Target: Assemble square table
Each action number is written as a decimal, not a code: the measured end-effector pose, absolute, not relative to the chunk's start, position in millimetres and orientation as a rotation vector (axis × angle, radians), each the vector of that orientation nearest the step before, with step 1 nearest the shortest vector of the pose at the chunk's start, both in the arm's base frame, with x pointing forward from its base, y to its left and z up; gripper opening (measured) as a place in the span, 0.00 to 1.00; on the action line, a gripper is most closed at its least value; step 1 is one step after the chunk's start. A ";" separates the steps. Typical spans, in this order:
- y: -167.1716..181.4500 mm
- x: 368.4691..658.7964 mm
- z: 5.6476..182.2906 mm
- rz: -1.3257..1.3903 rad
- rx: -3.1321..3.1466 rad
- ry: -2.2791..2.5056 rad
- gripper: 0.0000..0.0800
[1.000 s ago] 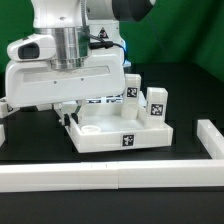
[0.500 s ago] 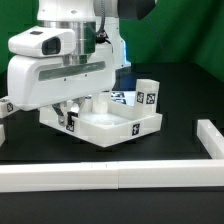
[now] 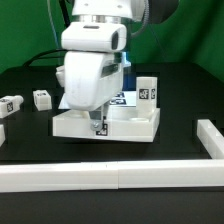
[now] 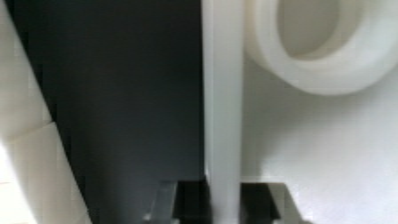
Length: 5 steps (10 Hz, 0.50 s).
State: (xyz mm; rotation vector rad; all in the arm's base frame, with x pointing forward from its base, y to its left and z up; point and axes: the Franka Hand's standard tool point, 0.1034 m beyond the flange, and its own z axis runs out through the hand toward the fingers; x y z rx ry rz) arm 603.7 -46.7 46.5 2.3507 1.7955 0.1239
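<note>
The square table top (image 3: pixel 125 126), a white tray with a raised rim, is held just above the black table, with a tag on its front wall. My gripper (image 3: pixel 97 121) is shut on the top's front rim near its middle. In the wrist view the white rim (image 4: pixel 222 110) runs between my two dark fingers (image 4: pixel 191 203), and my gripper (image 4: pixel 226 204) closes on it. One round corner socket (image 4: pixel 320 45) shows beside the rim. A tagged white leg (image 3: pixel 147 92) stands upright at the top's far corner; whether it is inside or behind, I cannot tell.
Two loose tagged legs (image 3: pixel 42 98) (image 3: pixel 10 103) lie towards the exterior view's left. A long white bar (image 3: pixel 100 178) runs along the front and another (image 3: pixel 212 140) stands at the right. The marker board (image 3: pixel 122 99) peeks out behind my arm.
My arm has swung towards the exterior view's right and turned. The table top has turned and moved with it, still in my grip.
</note>
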 end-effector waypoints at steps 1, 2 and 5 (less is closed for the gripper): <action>-51.1 601.2 45.5 0.095 2.279 1.878 0.08; -52.2 601.8 45.2 0.079 2.219 1.935 0.08; -17.0 616.2 44.5 0.086 2.163 2.007 0.08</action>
